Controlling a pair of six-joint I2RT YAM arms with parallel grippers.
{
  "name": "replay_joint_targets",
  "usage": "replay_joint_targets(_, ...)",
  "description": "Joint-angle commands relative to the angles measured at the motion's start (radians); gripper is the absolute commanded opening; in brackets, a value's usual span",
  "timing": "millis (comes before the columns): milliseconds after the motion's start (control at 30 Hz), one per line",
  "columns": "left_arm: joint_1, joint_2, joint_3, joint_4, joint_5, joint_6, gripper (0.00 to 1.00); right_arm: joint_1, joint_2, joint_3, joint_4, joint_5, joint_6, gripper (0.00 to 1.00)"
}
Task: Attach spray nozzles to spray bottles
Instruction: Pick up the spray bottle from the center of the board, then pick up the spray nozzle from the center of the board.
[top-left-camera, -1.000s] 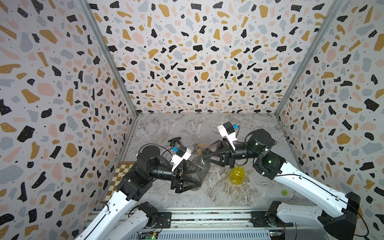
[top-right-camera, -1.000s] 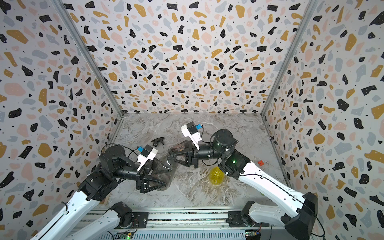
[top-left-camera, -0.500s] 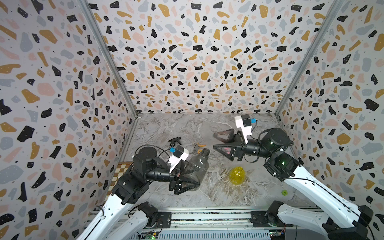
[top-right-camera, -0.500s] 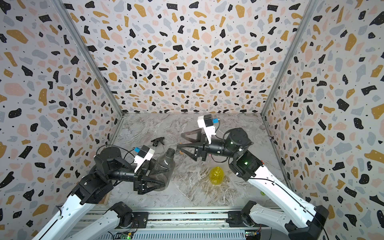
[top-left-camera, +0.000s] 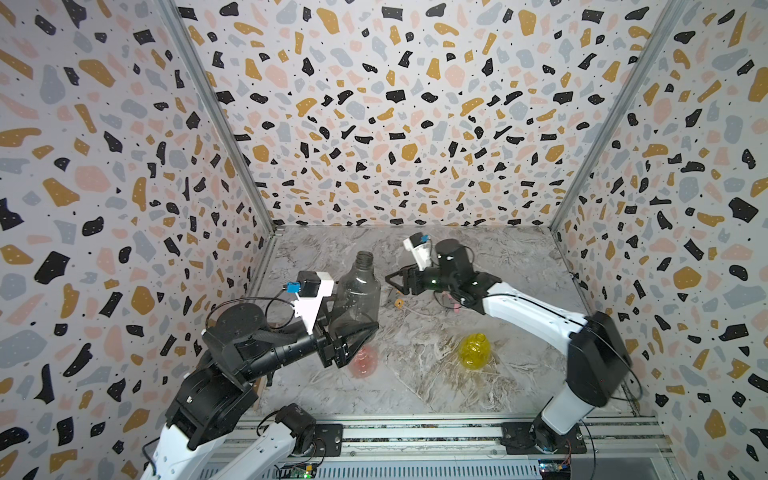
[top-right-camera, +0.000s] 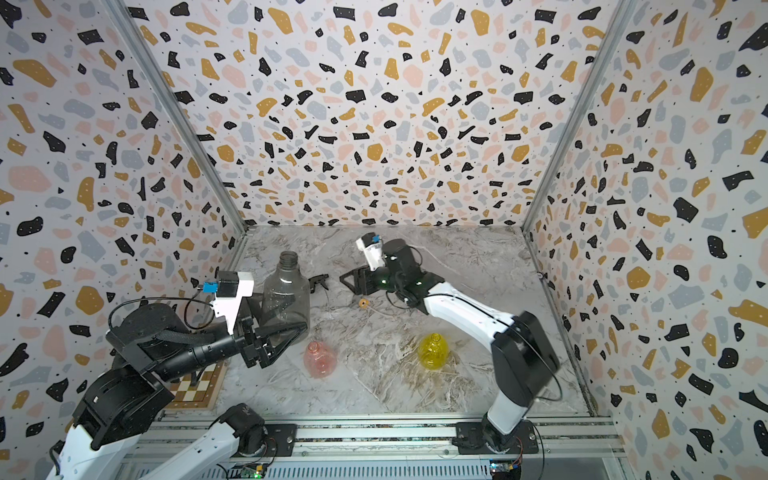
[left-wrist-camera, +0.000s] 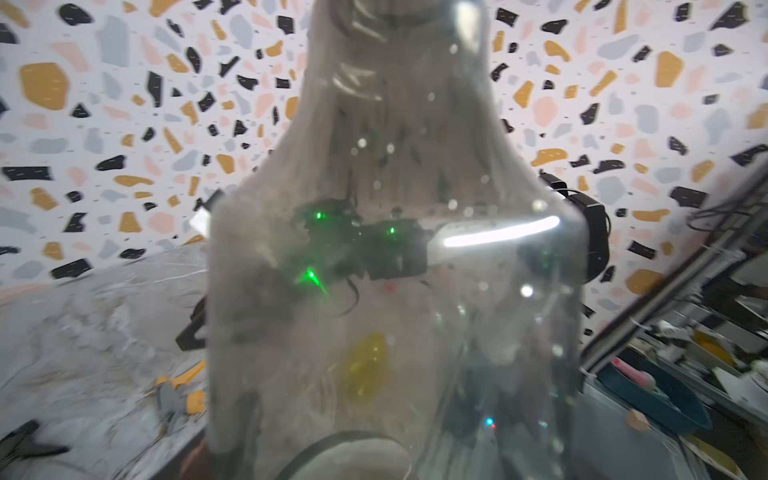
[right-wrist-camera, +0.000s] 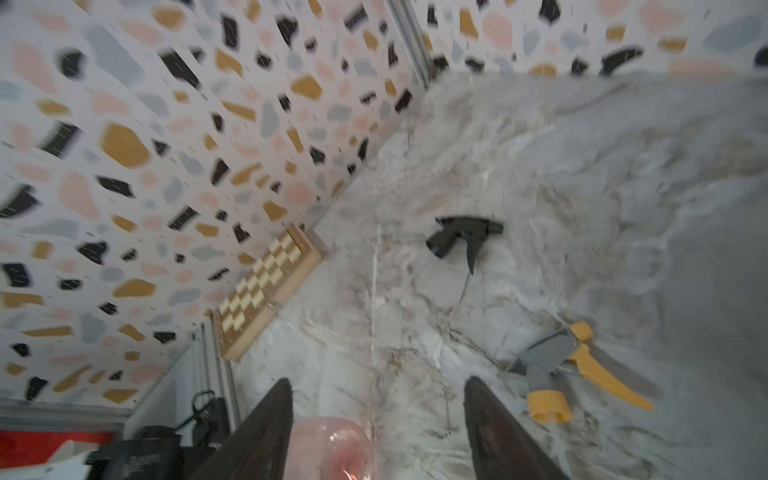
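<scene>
My left gripper (top-left-camera: 352, 334) (top-right-camera: 279, 337) is shut on the lower body of the smoky grey spray bottle (top-left-camera: 358, 297) (top-right-camera: 286, 293). It holds the bottle upright with its open neck on top, and the bottle (left-wrist-camera: 395, 249) fills the left wrist view. My right gripper (top-left-camera: 394, 281) (top-right-camera: 348, 281) (right-wrist-camera: 376, 415) hangs open and empty over the floor behind. Beside it lie the black spray nozzle (top-right-camera: 319, 281) (right-wrist-camera: 463, 237) and the grey-and-orange nozzle (right-wrist-camera: 557, 370) (top-right-camera: 363, 302). The pink bottle (top-left-camera: 365, 361) (top-right-camera: 319, 359) and the yellow bottle (top-left-camera: 473, 351) (top-right-camera: 433, 351) stand in front, both without nozzles.
A small chessboard (top-right-camera: 199, 382) (right-wrist-camera: 266, 291) lies against the left wall. Patterned walls close in the marbled floor (top-left-camera: 519, 266) on three sides. The arms' mounting rail (top-left-camera: 415, 434) runs along the front edge.
My left arm has lifted the grey bottle and turned it upright. My right gripper has let go near the bottle's neck, opened, pulled away and moved back over the nozzles.
</scene>
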Motion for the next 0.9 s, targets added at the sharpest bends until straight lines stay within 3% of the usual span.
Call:
replay_joint_targets(0,-0.003,-0.017,0.021,-0.020,-0.178,-0.023,0.00,0.037,0.112,0.174,-0.081,0.040,-0.048,0.65)
replay_joint_targets(200,-0.003,-0.049,0.008,-0.014,-0.219,-0.034,0.00,0.127,0.426,0.565,-0.306,0.232,-0.052,0.65)
replay_joint_targets(367,-0.003,-0.076,0.000,-0.014,-0.230,-0.034,0.00,0.143,0.606,0.795,-0.401,0.272,-0.034,0.65)
replay_joint_targets(867,-0.003,-0.109,-0.006,-0.030,-0.215,-0.035,0.00,0.188,0.784,0.992,-0.430,0.354,-0.103,0.66)
